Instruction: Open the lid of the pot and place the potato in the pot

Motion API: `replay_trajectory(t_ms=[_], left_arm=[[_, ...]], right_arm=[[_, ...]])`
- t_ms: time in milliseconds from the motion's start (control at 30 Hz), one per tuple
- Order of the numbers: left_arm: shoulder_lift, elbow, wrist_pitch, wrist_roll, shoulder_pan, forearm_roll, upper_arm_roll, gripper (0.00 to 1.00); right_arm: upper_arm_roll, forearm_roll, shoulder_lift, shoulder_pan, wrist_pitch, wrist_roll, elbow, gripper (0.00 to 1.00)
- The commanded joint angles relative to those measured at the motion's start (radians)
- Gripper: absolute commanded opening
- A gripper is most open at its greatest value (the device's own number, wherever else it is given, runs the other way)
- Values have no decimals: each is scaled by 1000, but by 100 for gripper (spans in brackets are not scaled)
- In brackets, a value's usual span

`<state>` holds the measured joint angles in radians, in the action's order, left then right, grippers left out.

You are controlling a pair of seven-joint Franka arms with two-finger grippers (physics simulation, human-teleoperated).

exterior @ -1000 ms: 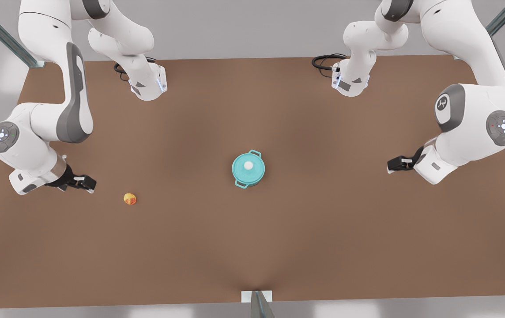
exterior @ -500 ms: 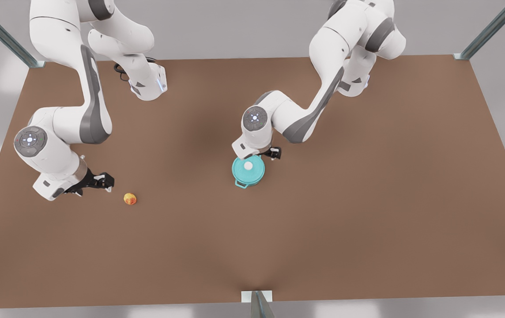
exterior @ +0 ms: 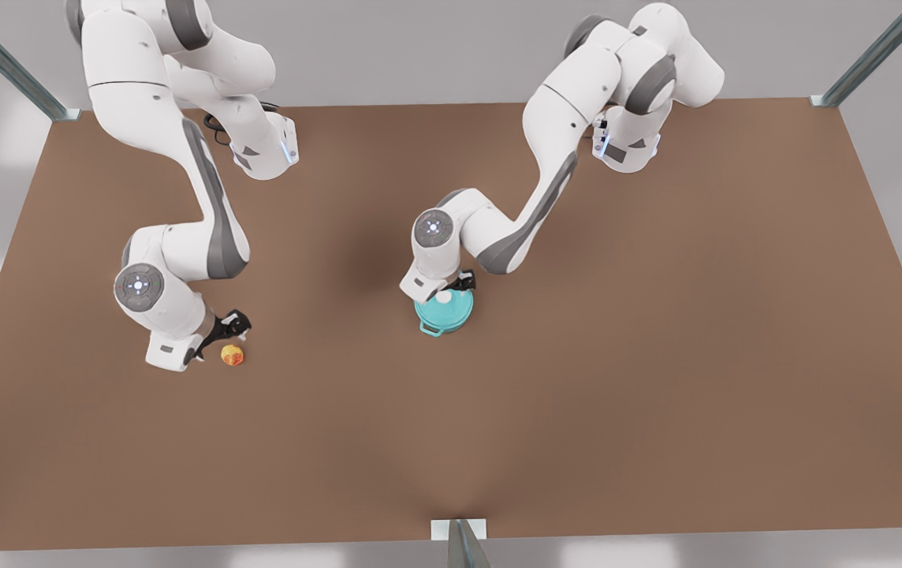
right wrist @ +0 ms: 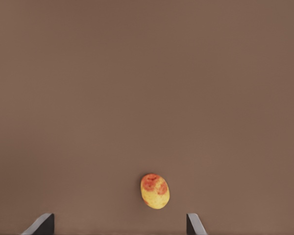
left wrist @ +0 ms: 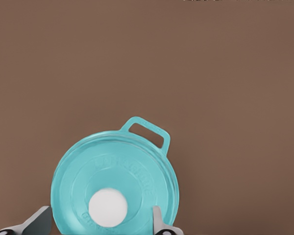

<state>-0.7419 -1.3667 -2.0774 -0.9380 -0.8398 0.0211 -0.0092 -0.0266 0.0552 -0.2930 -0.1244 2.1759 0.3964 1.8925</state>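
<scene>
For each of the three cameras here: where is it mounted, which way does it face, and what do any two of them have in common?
Front view: high, off the arms, looking down on the brown table; both white arms show.
Left wrist view: rides above the pot lid, facing down; left gripper open around the white knob.
Right wrist view: faces down at the potato; right gripper open.
Shared: front view also shows the pot lid, potato, left gripper and right gripper.
</scene>
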Motion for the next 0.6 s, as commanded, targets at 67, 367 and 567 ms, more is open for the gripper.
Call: replay_trajectory(t_ms=[67,367,567], left_arm=[[-2,-14,-53,-289,-4,16,0,100],[-43,-17,-72,-289,-10,17,0,100],[-47,-17,-70,-288,-15,16,0,57]], right_arm=[[-3,-3,-40,22,168,262,37,100],[-32,-3,-117,23,285,275,69,100],[-33,-6,-80,23,285,263,143,100]])
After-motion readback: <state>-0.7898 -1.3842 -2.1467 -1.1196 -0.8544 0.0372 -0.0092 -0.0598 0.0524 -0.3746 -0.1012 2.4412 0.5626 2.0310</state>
